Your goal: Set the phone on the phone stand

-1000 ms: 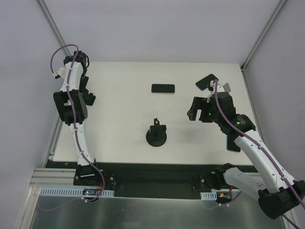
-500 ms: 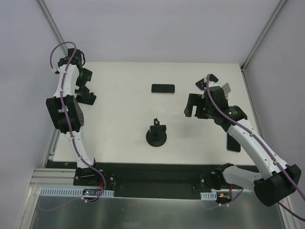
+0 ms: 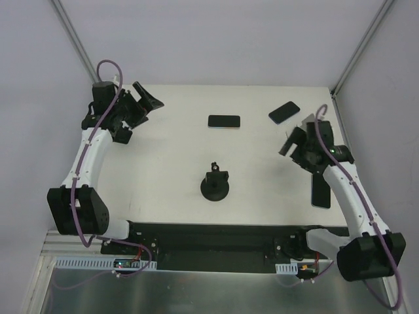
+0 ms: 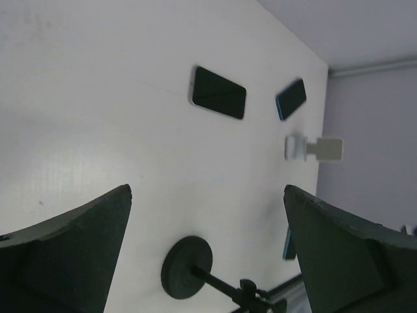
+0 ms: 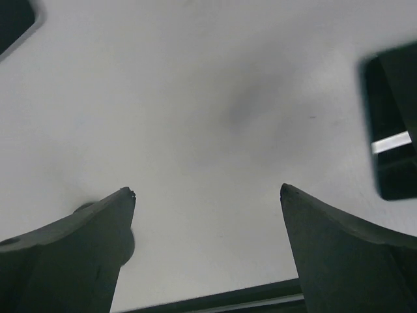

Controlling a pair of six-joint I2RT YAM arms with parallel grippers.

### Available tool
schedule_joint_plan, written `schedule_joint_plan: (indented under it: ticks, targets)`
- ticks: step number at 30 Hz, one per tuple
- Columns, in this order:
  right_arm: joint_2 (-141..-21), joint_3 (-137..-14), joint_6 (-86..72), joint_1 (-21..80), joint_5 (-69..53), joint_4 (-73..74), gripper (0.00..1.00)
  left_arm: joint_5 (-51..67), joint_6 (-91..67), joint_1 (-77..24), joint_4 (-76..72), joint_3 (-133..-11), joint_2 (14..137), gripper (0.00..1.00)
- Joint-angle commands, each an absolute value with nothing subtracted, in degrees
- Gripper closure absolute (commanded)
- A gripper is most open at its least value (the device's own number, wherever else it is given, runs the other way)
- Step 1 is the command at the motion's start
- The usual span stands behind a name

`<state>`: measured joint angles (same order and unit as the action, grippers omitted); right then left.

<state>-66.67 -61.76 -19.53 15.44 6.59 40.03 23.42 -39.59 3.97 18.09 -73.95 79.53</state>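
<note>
1. left arm (image 3: 88,154): rises from its near-left base, bends at the elbow and stretches toward the far-left corner.
2. left pincer (image 3: 149,103): raised, aimed rightward; jaws spread wide, nothing between them; both fingers (image 4: 71,241) frame the wrist view.
3. right arm (image 3: 350,196): leans from its near-right base toward the far side, wrist turned leftward.
4. right pincer (image 3: 292,140): points left and downward; jaws wide apart, empty.

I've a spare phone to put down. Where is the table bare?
Bare: the wide left half, bordered by the left gripper, the middle phone and the phone stand. Crowded: the right side, with the right gripper, the corner phone and the edge phone.
</note>
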Motion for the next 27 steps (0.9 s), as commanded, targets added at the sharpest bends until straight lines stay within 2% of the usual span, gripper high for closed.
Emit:
schedule_joint_plan:
  ticks: [1, 7, 15, 21, 27]
  targets:
    - [-57.5, -53.7, -22.2, -1.6, 3.8, 44.5, 0.04, 40.6, -37.0, 0.3, 7.4, -72.0, 79.6, 0.01]
    - [-58.7, -45.7, -19.0, -26.1, -11.1, 37.1, 0.04, 39.7, -37.6, -1.6, 5.4, -67.1, 76.7, 0.01]
    - [-69.6, -45.7, -14.9, -35.2, -7.5, 28.1, 0.04, 44.8, -44.3, -2.0, -1.9, -63.5, 74.5, 0.01]
    - [-76.2, -42.5, -11.1, -43.0, -11.9, 20.3, 0.04, 46.1, -45.8, -2.6, -3.8, -62.4, 73.8, 0.01]
    - [-82.8, -39.7, -14.8, -43.3, -19.7, 15.0, 0.04, 44.7, -45.1, -4.2, -4.4, -61.6, 73.1, 0.01]
